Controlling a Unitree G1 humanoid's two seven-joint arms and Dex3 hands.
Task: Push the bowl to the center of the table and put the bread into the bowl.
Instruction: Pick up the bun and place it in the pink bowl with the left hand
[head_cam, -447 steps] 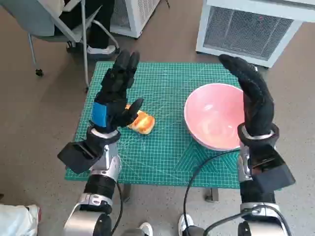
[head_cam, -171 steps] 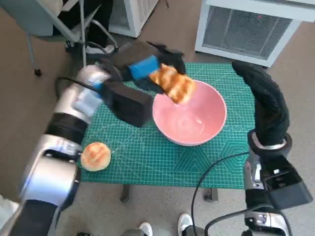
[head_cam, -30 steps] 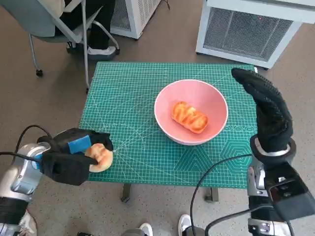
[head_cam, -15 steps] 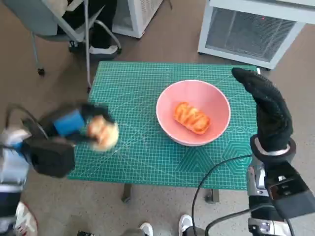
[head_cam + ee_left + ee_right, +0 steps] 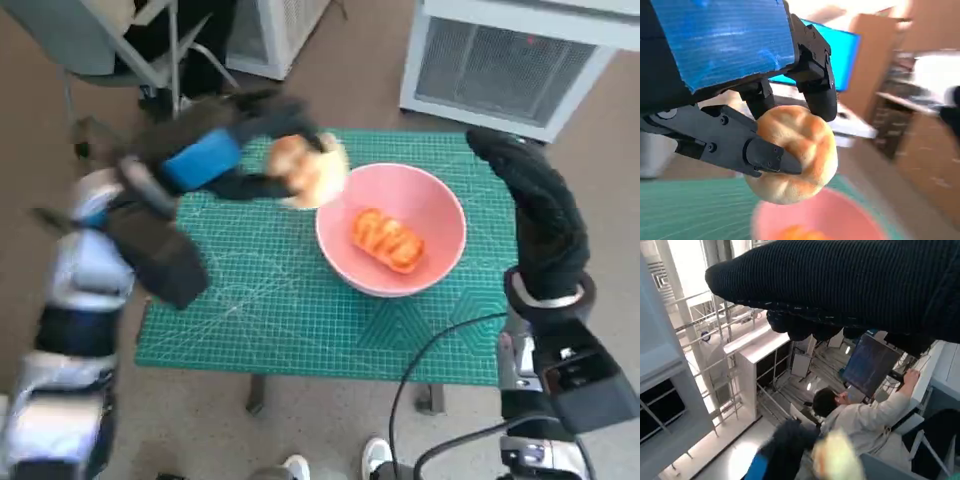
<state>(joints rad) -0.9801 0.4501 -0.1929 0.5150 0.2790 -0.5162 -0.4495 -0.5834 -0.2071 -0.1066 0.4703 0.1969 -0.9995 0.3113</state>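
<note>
A pink bowl [image 5: 425, 268] stands right of the middle of the green mat [image 5: 280, 300], with a twisted orange bread [image 5: 386, 240] lying inside it. My left hand [image 5: 225, 160] holds a round bun [image 5: 308, 168] in the air just over the bowl's left rim. In the left wrist view the bun [image 5: 792, 152] sits between the black fingers [image 5: 725, 142], with the pink bowl [image 5: 825, 220] below it. My right hand [image 5: 535, 215] stands upright and flat beside the bowl's right side, holding nothing; the glove [image 5: 850, 290] shows in the right wrist view.
A white slatted appliance [image 5: 510, 60] stands beyond the table's far right corner. A chair [image 5: 120, 50] stands at the far left. A black cable [image 5: 430, 350] loops over the front right of the mat. A person [image 5: 860, 417] sits in the background of the right wrist view.
My left hand has carried the round bun up from the mat's front left to just beside the bowl's left rim. The bowl and right hand have stayed put.
</note>
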